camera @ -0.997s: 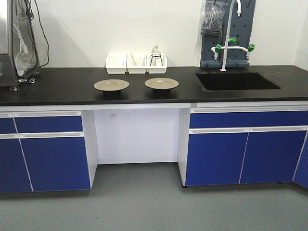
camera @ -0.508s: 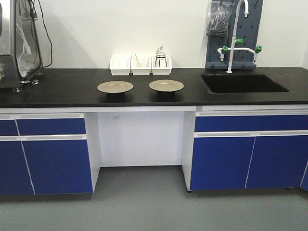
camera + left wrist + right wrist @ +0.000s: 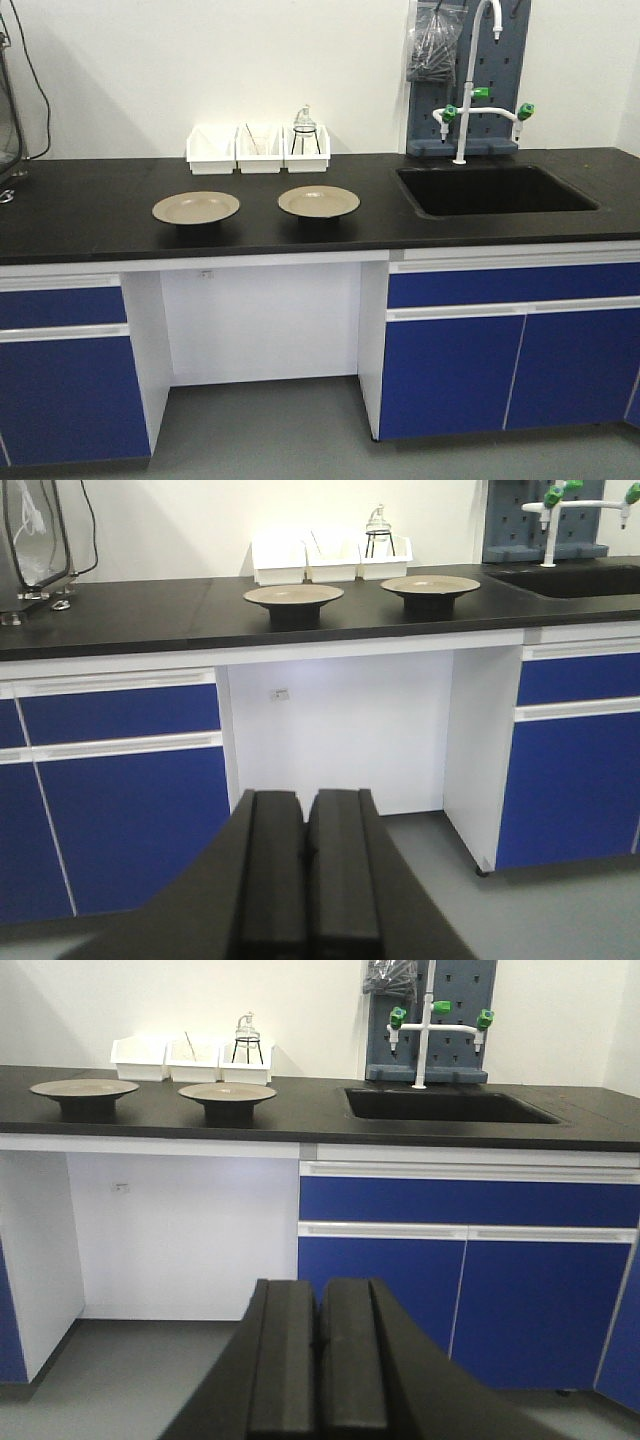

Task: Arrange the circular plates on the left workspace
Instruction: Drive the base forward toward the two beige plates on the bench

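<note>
Currently, two circular plates are sitting side by side on the black countertop [image 3: 90,215].
The left plate [image 3: 196,207] and the right plate [image 3: 319,201] are lying apart, in front of the white bins [image 3: 258,150] and left of the sink [image 3: 490,190]. The left gripper [image 3: 305,880] and the right gripper [image 3: 318,1370] are hanging low before the cabinets [image 3: 500,360], jaws pressed together, gripping nothing.

Two circular plates [image 3: 196,207] [image 3: 319,201] out on the bench [image 3: 80,215] — three white bins [image 3: 211,150] [image 3: 260,150] [image 3: 306,152] lined along its back edge — one sink [image 3: 480,182] sunk toward the right end, one white faucet [image 3: 467,80] right behind it.
</note>
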Available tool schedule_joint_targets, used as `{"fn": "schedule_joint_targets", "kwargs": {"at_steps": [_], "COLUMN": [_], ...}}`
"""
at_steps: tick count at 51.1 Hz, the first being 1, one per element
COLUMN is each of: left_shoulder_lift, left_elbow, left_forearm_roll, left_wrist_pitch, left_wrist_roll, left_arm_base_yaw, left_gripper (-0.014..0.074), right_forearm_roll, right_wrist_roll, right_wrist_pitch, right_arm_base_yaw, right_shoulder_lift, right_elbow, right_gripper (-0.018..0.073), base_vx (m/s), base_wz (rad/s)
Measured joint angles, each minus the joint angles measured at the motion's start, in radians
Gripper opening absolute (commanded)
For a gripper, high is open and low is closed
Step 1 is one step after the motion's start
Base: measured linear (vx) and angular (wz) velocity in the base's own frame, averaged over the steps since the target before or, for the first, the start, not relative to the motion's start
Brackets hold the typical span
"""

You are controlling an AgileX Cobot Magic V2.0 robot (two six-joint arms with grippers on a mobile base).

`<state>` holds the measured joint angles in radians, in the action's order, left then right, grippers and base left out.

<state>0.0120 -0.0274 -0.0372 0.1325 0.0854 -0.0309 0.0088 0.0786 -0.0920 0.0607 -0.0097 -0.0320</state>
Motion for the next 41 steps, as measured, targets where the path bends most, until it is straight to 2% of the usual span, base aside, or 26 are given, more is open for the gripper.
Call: {"fn": "schedule_joint_targets", "kwargs": {"at_steps": [41], "left_shoulder_lift": [0.0], "left_elbow": [0.0], "left_forearm_roll": [0.0], "left_wrist_pitch": [0.0], "left_wrist_roll": [0.0], "left_arm_base_yaw": [-0.001], "left_gripper": [0.0], "right_forearm_roll": [0.0], "right_wrist_roll": [0.0], "right_wrist_pitch": [0.0], "right_arm_base_yaw": [0.0], "right_shoulder_lift": [0.0], "right_elbow": [0.0], "right_gripper": [-0.0006], "base_vx": [0.48], "base_wz": [0.09]}}
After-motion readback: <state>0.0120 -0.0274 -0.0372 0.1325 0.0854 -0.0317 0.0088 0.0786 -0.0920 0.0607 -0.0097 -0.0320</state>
